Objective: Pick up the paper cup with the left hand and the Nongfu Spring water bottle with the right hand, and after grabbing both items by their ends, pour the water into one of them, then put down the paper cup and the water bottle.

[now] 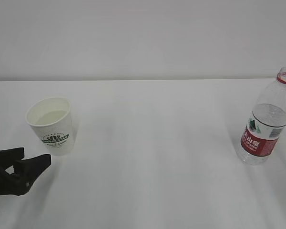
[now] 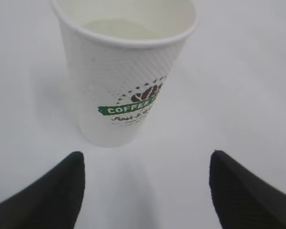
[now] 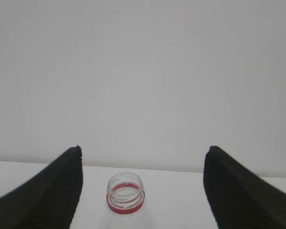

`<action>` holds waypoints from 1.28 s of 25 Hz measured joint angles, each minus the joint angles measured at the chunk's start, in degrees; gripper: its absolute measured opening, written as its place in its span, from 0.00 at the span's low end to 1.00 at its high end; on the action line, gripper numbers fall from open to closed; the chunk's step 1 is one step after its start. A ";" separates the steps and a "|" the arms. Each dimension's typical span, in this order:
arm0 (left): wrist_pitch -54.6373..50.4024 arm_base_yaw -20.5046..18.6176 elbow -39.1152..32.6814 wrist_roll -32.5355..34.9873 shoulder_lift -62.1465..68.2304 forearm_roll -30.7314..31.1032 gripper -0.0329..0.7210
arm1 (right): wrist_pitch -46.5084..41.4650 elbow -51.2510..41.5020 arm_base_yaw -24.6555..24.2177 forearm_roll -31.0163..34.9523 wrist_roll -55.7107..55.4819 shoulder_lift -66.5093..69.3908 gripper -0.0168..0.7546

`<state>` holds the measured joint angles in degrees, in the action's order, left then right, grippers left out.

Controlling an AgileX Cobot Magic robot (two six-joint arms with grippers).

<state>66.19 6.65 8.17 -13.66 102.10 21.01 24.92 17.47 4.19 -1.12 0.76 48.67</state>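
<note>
Left hand [image 2: 145, 191] open before paper cup [image 2: 126, 76] ("COFFEE" logo).

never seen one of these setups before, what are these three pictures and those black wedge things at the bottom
It is one moment seen by three cameras on a two-armed robot. The exterior view looks down at a slant on a white table. On it stand a paper cup with liquid in it and an uncapped Nongfu Spring water bottle.

The other two cameras sit on the wrists, so the black wedges are gripper fingers. The left gripper is open, with the cup just ahead of it, not touched. The right gripper is open too, looking at the bottle's open neck from close by.

Nothing is held.
</note>
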 joint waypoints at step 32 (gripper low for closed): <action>-0.10 0.00 3.43 -6.21 -13.93 -0.98 0.82 | -14.37 14.89 0.00 -0.35 0.00 0.00 0.79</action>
<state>66.09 6.65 11.60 -19.87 88.17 20.03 10.55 32.36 4.19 -1.47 0.76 48.67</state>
